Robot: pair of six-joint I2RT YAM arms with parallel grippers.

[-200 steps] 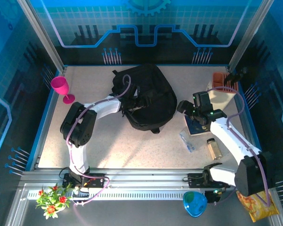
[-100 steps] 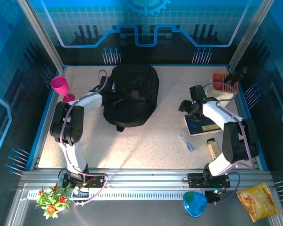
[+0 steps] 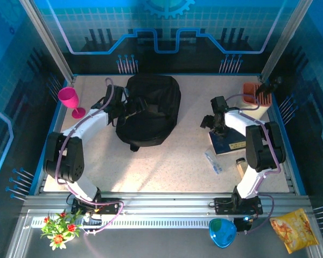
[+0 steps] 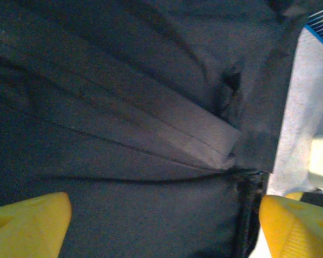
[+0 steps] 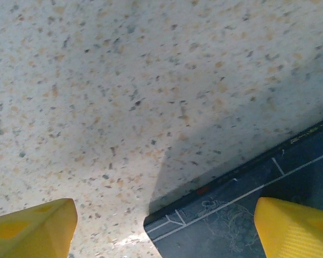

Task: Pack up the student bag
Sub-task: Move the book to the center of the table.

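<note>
**Top external view: black backpack at back of table, both claws empty**

The student bag, a large black soft-fabric backpack, rounded oblong w/ straps, lies toward the back of the speckled beige stone-look table, a little left of ctr. The left claw is at the bag's left edge. In the left wrist view its yellow wedge fingertips stand wide apart over woven black cloth, a flat strap band and a zip line, gripping nothing. The right claw is well apart from the bag, jaws wide and empty. It hovers low over bare tabletop beside the corner of a thin dark-blue book w/ pale line print.

Step in hand, prob.: getting the bag open. To do it well, the left claw should pinch a firm feature, e.g. a zip pull or seam edge. Loose cloth would bunch & slip. I can't make out a zip pull. The fabric looks limp, so the bag may slide on the smooth table, and a second hold would help. The book looks rigid and lies flush w/ the surface, so it's best approached by its edge.
</note>
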